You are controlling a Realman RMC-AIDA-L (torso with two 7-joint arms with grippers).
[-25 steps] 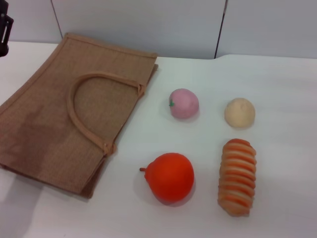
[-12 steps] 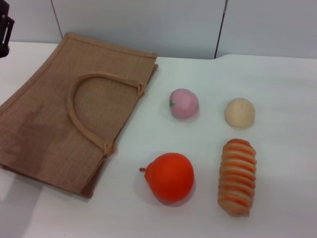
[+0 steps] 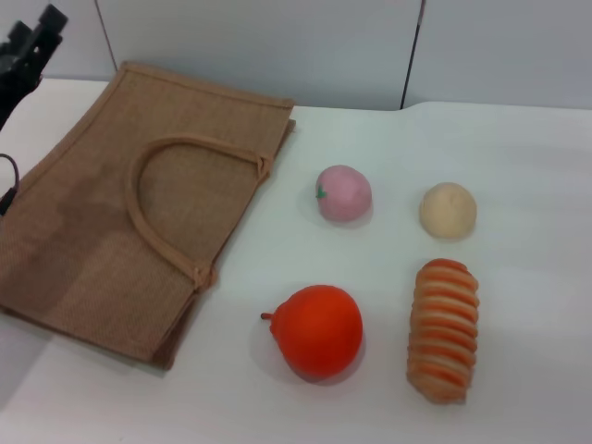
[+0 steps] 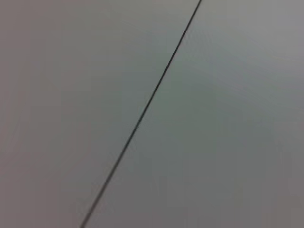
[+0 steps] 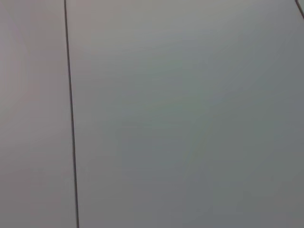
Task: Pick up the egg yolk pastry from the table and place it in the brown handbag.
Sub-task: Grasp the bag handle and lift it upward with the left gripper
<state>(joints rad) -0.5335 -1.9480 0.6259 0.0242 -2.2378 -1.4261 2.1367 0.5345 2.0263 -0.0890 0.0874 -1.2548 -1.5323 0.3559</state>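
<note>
Head view, left gripper [image 3: 28,46] above brown handbag [image 3: 102,222] corner, egg yolk pastry [image 3: 448,210] untouched

Nothing but a plain grey panel surface [image 4: 213,118] fills the left wrist view, and a thin dark seam [image 4: 142,114] cuts across it on a slant, splitting it into two flat areas.

Lab-like test bench, plain white table [image 3: 518,148], grey panelled wall [image 3: 277,46]
</note>
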